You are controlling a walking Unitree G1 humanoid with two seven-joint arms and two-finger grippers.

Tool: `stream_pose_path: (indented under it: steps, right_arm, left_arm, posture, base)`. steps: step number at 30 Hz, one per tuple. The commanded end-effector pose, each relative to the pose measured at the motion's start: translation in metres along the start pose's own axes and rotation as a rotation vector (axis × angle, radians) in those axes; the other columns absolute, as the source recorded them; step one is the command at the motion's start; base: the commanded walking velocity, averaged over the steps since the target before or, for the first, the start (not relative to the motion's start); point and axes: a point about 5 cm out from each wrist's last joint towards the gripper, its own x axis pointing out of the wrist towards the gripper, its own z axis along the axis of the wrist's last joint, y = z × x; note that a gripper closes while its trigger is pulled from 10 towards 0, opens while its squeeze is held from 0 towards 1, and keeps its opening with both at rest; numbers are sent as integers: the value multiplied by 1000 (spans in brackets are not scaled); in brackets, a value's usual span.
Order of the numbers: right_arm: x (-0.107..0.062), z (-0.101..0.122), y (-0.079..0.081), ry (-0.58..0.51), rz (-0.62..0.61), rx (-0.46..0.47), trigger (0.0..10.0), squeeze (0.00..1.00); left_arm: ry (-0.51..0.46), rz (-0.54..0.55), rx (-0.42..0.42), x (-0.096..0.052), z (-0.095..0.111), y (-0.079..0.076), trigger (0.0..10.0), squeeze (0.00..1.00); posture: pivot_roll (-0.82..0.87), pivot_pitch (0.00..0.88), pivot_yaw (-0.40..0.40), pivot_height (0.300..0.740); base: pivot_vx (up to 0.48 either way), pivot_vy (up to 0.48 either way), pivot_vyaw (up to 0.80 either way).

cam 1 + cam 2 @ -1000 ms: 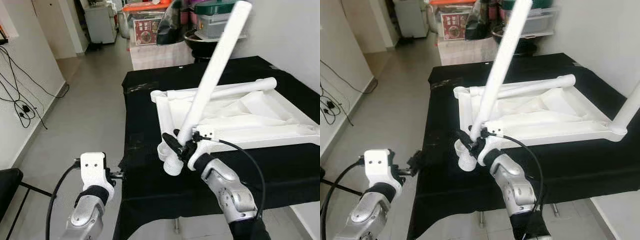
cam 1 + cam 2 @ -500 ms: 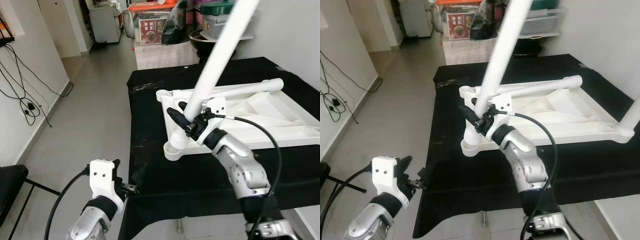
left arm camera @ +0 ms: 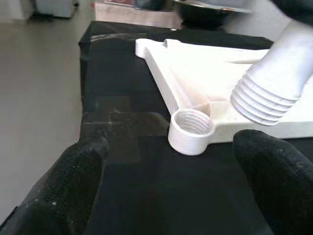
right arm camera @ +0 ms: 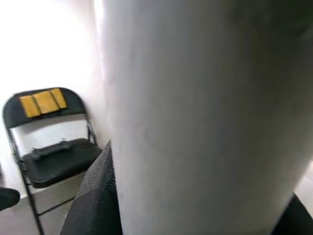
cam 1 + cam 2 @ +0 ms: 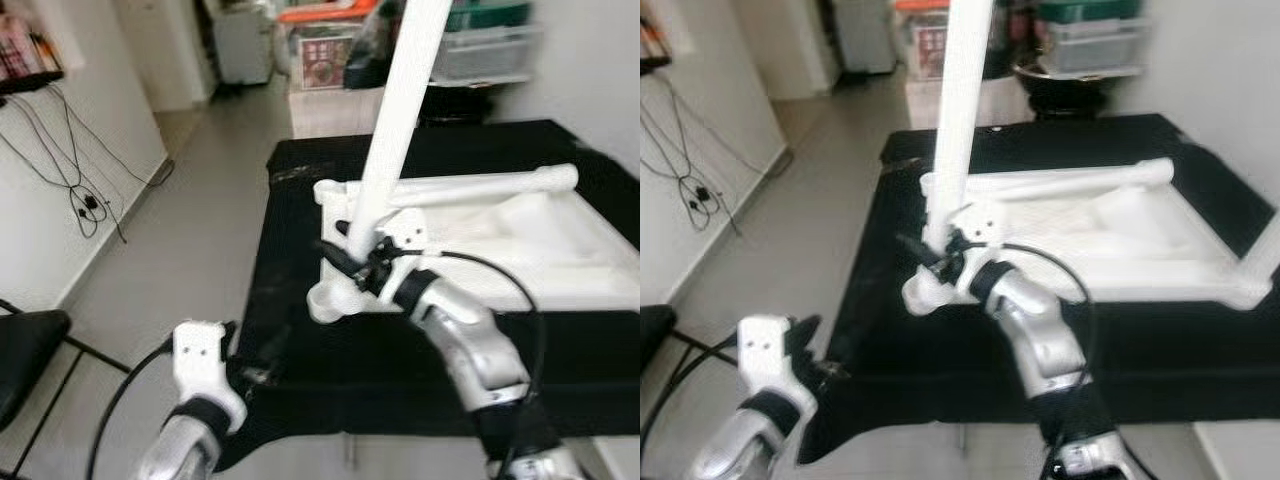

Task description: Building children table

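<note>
Step in hand: seating a leg in the corner socket.

Right gripper [image 5: 362,268] fingers clamped on white leg [image 5: 395,120], its threaded end just above the socket [image 3: 191,128] of the tabletop [image 5: 540,235] lying on the black surface [image 5: 300,210]. Next: align, lower, rotate. Left gripper [image 3: 171,188] hovers nearby, fingers apart.

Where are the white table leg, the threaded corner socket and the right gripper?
white table leg [image 5: 395,130], left eye view, middle of its shaft.
threaded corner socket [image 3: 191,131], left wrist view, on its ribbed rim.
right gripper [image 5: 358,268], left eye view, between its fingertips at the leg's lower end.
</note>
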Motion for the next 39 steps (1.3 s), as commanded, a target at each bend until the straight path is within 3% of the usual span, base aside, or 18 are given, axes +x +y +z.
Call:
stream_pose_path:
  steps: [1, 8, 13, 17, 24, 31, 34, 36, 38, 39]
  right_arm:
    - [4, 4, 4, -12, 20, -18, 10000, 0]
    - [2, 3, 8, 2, 69, -54, 10000, 0]
    - [2, 3, 6, 6, 39, -52, 10000, 0]
    - [4, 2, 0, 25, -20, -67, 10000, 0]
    - [13, 5, -9, 55, -61, -85, 10000, 0]
    - [23, 21, -33, 63, -74, -80, 10000, 0]
    - [17, 46, -39, 0, 195, -34, 10000, 0]
    - [13, 57, -41, -29, 296, -10, 10000, 0]
    - [11, 61, -42, -38, 318, 2, 10000, 0]
    - [11, 74, -47, -64, 399, -15, 10000, 0]
  left_arm:
    - [34, 16, 15, -2, -4, 5, 10000, 0]
    - [38, 18, 12, -2, -4, 6, 10000, 0]
    - [45, -13, 11, -3, -4, 4, 10000, 0]
    - [58, -75, 6, -5, -4, -1, 10000, 0]
    - [69, -79, 3, -10, -1, -1, 10000, 0]
    - [64, -116, 36, -20, 8, -11, 10000, 0]
    - [56, -212, -4, -31, 14, -25, 10000, 0]
    - [62, -246, -14, -36, 15, -30, 10000, 0]
    - [65, -255, -15, -38, 16, -32, 10000, 0]
    - [50, -276, -7, -43, 19, -38, 10000, 0]
  posture:
    - [20, 22, 31, 740]
    - [18, 24, 33, 740]
    - [20, 34, 32, 740]
    - [18, 41, 34, 740]
    - [18, 82, 39, 740]
    - [40, 175, 37, 740]
    - [49, 244, 42, 740]
    - [49, 276, 46, 740]
    - [49, 276, 46, 740]
    - [65, 319, 52, 740]
  base:
    - [0, 0, 0]
    - [0, 0, 800]
    - [0, 0, 798]
    - [0, 0, 0]
    - [0, 0, 0]
    - [0, 0, 0]
    - [0, 0, 0]
    - [0, 0, 0]
    - [0, 0, 0]
    - [0, 0, 0]
